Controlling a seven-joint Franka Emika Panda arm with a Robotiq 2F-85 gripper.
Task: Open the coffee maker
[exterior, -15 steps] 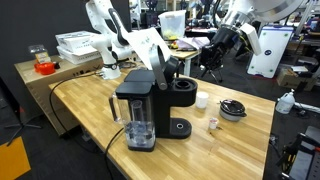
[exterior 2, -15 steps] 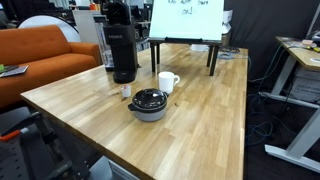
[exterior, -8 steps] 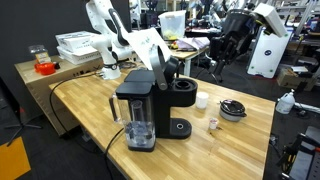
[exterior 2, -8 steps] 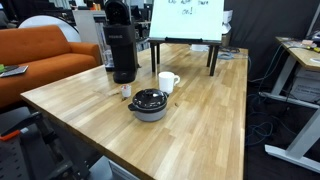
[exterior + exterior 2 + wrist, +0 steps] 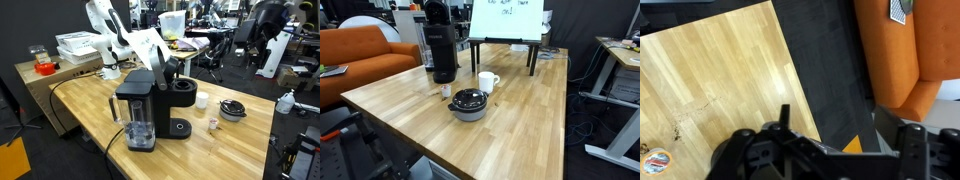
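Observation:
The coffee maker [image 5: 140, 112] is a black boxy machine with a clear water tank [image 5: 120, 110], standing near the table's corner. It shows in both exterior views [image 5: 441, 50]. Its top lid [image 5: 160, 66] looks tilted upward. My gripper [image 5: 172, 68] hangs at the top right of the first exterior view, well away from the raised lid. In the wrist view the gripper [image 5: 845, 135] is open: the fingers [image 5: 784, 118] stand wide apart with dark floor and a small orange patch showing between them. The machine itself shows partly at the bottom of the wrist view.
On the wooden table [image 5: 510, 110] are a white mug [image 5: 488, 82], a small round grey pot with a black lid [image 5: 470, 103] and a tiny cup [image 5: 446, 91]. An orange sofa [image 5: 360, 55] stands beyond the table's edges and a whiteboard on the table.
The coffee maker looks the same in the exterior views. My arm with its black gripper has moved to the right.

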